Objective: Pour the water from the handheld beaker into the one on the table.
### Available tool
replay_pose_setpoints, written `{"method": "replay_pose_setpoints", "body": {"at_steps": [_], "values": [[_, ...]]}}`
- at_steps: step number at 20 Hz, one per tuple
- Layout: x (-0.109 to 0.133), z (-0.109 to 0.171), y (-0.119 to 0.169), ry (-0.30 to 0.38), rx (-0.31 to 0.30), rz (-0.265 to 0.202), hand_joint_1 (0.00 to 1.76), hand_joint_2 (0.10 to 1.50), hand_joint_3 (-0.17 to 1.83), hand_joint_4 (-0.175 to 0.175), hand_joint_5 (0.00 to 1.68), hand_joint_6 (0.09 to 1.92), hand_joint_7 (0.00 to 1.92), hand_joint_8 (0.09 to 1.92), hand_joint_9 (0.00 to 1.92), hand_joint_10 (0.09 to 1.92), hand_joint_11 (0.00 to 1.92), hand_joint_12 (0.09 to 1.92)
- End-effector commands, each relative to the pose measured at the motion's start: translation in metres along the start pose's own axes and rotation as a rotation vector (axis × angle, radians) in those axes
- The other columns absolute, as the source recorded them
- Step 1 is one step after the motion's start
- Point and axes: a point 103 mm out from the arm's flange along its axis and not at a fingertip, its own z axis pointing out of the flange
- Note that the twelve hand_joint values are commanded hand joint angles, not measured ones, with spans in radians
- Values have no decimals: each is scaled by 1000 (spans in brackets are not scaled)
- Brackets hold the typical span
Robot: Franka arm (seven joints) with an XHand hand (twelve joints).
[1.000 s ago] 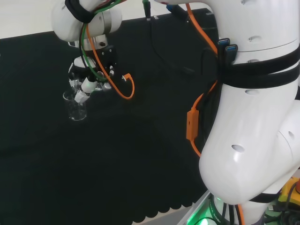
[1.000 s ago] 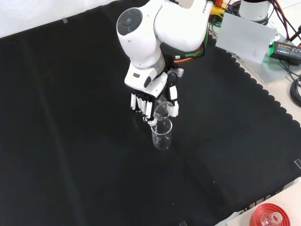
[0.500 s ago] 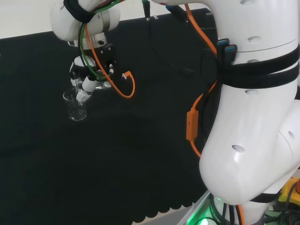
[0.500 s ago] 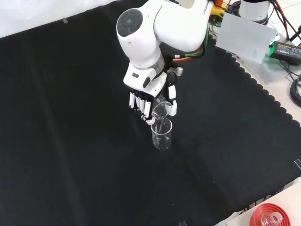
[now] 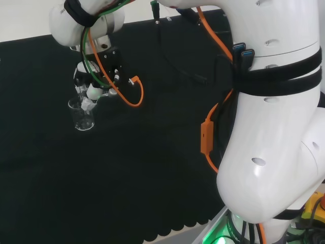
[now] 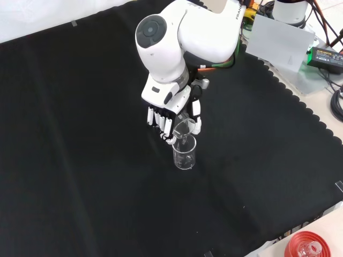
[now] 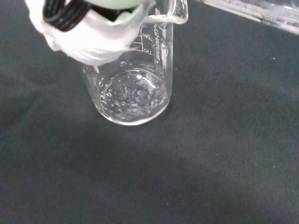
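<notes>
A clear glass beaker stands upright on the black cloth, also in the head view. The wrist view looks down into this beaker; a little bubbling water lies at its bottom. My hand hangs just above it with fingers curled round a second, small clear beaker, which is tilted with its lip over the standing beaker's mouth. In the head view my hand sits right above the standing beaker's rim. A blurred white part of the hand covers part of the rim in the wrist view.
Black cloth spreads wide around the beaker. A red ribbed stand with glassware sits at the front view's lower right, off the cloth. The arm's big white links stand at the head view's right. An orange cable loops beside the hand.
The hand with the small beaker has barely moved. The standing beaker has stayed put.
</notes>
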Motion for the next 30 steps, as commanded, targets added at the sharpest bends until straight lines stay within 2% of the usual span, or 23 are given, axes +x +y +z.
{"method": "replay_pose_setpoints", "body": {"at_steps": [1,10,22,30], "values": [[1,0,0,-21,11,0,1083,1023,3,175,1183,696,1427,129,1263,215,850,1076],[0,-1,-2,-38,21,0,1083,1023,3,175,1184,693,1429,126,1266,210,857,1069],[4,-1,1,-74,65,13,1084,1022,4,175,1187,690,1431,123,1272,206,866,1062],[6,-4,1,-92,64,23,1084,1021,4,175,1188,687,1433,121,1278,203,873,1058]]}}
